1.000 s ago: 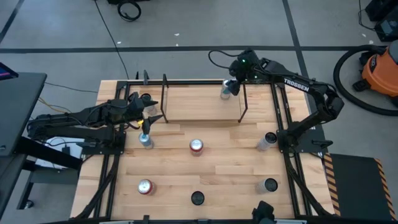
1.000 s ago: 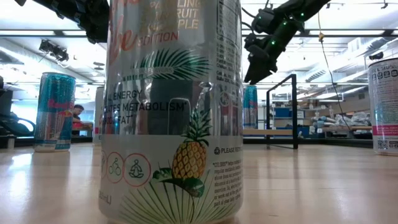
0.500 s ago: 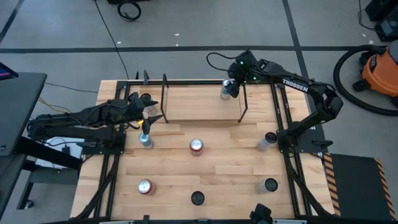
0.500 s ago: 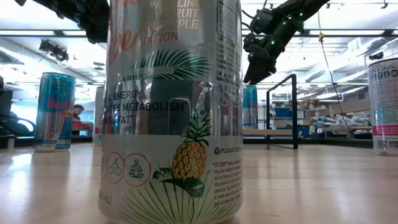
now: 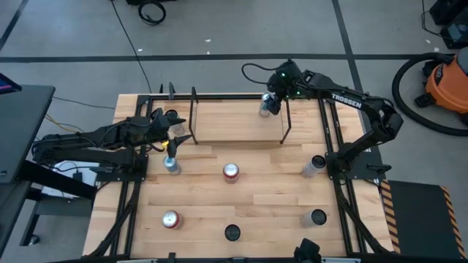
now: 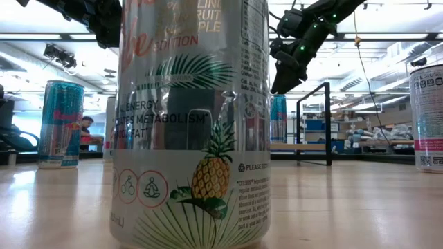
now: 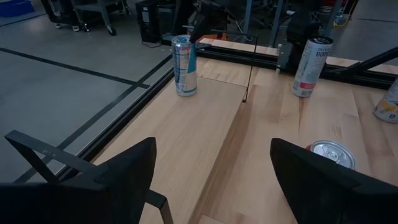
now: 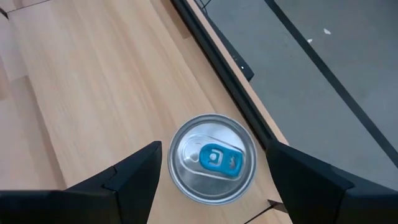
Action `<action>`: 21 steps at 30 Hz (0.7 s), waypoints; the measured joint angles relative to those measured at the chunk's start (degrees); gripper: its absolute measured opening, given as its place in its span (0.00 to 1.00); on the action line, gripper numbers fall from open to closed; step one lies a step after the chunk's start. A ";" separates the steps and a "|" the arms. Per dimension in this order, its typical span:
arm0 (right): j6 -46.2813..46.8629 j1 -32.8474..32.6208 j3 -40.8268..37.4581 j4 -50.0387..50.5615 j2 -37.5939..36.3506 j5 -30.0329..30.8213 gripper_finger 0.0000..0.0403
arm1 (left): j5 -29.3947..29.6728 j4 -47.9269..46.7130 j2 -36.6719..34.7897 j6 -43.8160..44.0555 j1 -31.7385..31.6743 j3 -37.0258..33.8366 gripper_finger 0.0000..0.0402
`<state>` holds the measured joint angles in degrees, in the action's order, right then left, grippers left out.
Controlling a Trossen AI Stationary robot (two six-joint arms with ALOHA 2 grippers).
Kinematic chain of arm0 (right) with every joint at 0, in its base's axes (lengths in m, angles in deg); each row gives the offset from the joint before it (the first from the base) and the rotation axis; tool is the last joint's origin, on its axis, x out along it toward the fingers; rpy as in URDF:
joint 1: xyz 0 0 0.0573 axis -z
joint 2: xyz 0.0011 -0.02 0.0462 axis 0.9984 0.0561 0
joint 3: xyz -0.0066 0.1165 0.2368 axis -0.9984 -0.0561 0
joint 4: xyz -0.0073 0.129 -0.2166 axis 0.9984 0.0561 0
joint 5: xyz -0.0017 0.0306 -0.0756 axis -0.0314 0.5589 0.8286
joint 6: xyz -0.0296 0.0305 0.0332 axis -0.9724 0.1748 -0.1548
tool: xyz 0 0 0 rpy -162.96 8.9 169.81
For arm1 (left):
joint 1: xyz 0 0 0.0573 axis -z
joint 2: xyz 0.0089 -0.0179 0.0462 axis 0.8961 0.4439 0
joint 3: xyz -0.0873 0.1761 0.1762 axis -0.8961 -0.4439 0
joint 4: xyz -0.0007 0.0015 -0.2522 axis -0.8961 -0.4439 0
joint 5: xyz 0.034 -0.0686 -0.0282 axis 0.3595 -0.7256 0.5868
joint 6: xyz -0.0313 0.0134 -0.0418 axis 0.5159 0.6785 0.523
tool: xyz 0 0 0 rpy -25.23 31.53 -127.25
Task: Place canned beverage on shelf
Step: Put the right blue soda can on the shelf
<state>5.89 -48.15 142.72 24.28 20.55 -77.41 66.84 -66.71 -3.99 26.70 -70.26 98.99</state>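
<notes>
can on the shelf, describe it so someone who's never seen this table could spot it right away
Find the shelf, a black-rod rack with a wood board at the table's far edge. The can stands upright at the board's far right corner, directly under the right pincer, which hangs open above it. It is the only can on the shelf, with a silver top and blue tab.

An orange vacuum [image 5: 447, 77] stands beside the table [image 5: 241, 212].
</notes>
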 joint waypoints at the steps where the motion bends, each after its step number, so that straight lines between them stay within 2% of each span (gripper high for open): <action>1: 0.00 0.00 0.00 -0.01 0.00 0.07 0.74 | 0.01 0.00 0.00 0.00 0.00 0.00 0.79; 21: 4.37 -0.38 0.00 0.82 0.77 0.38 0.74 | -0.01 -0.03 0.00 0.00 0.00 0.00 0.79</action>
<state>10.26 -48.53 142.72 25.09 21.32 -77.02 66.83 -66.74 -3.99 26.70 -70.26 98.99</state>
